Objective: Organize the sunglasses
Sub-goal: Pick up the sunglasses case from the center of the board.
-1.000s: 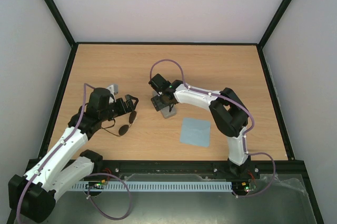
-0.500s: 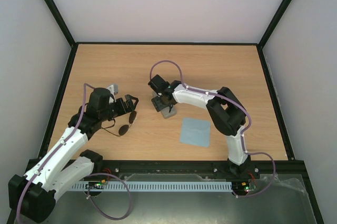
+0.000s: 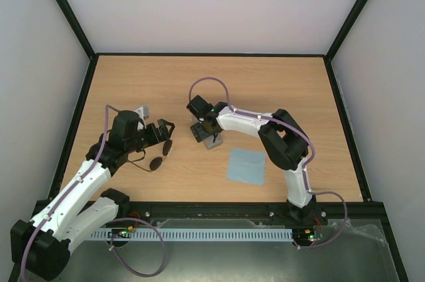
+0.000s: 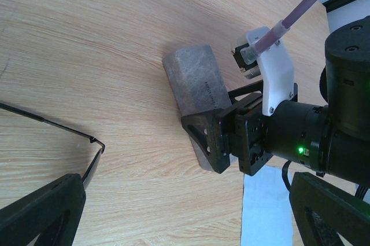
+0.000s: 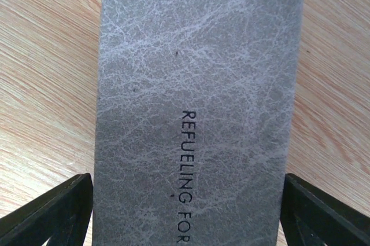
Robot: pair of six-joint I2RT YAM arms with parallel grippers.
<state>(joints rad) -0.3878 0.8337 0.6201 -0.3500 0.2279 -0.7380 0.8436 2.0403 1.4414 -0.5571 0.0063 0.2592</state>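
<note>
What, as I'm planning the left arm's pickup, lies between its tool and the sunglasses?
Nothing visible. The open left tool hovers right beside the thin dark wire-framed sunglasses, with only bare wooden table between them. The grey rectangular case, straddled by the right tool, sits apart, further right.

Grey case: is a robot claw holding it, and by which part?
Cannot be told. The right gripper straddles the grey case across its long sides; contact is unclear.

The grey case (image 5: 196, 84) is showing a matt, crackled leather-like skin; the table (image 3: 279, 89) is showing smooth pale wood grain; the blue cloth (image 3: 246, 165) is looking matt; the sunglasses (image 3: 157, 162) are showing thin dark wire.
</note>
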